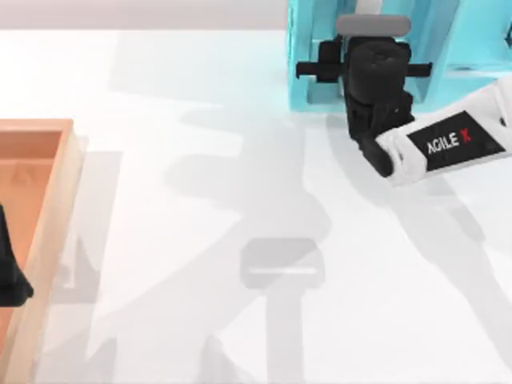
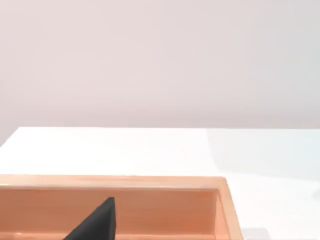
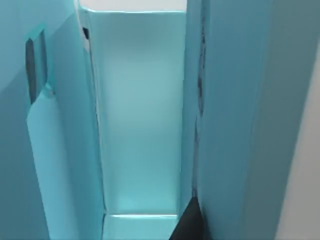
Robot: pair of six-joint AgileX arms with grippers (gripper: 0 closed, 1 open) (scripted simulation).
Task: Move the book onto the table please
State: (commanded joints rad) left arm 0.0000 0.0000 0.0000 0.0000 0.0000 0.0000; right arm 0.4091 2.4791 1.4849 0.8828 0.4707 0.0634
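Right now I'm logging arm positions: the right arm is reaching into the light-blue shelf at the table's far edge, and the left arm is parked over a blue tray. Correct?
Not quite. The tray under the left gripper is orange-brown wood, not blue, as the top view shows. The rest holds: the right gripper is at the light-blue shelf on the table's far edge.

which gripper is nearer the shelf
Right. The right gripper is at the shelf, reaching into it; the left gripper is over the tray at the table's left edge.
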